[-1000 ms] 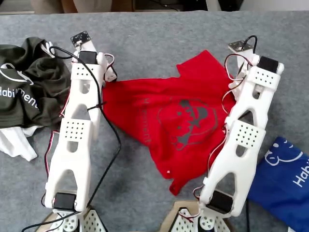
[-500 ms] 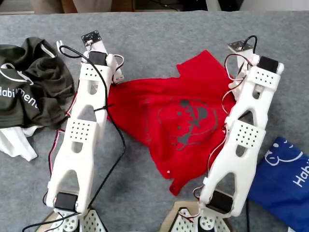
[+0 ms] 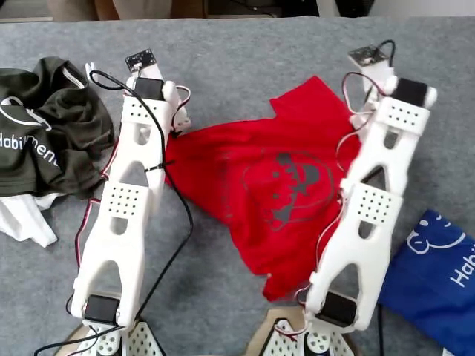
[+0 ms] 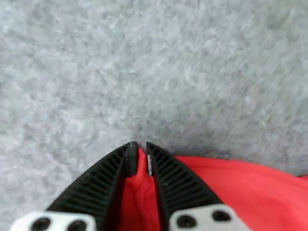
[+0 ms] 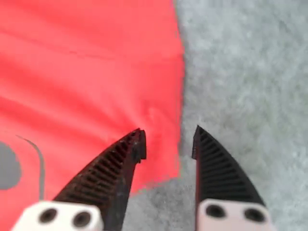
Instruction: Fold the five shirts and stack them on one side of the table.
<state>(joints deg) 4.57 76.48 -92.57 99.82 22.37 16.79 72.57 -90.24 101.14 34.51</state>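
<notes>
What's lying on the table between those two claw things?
The red shirt, spread on the grey table in the high view. The left gripper is shut on one edge; the right gripper stands open over the opposite edge.

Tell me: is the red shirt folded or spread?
Spread: the red shirt lies open and mostly flat, one edge pinched in the left end effector.

Left arm (image 3: 122,215), right arm (image 3: 371,208): white shells, dot-perforated panels, black servos, black and red cables (image 3: 191,222); left gripper (image 4: 139,149), right gripper (image 5: 167,139): black ribbed fingers, white mounts
</notes>
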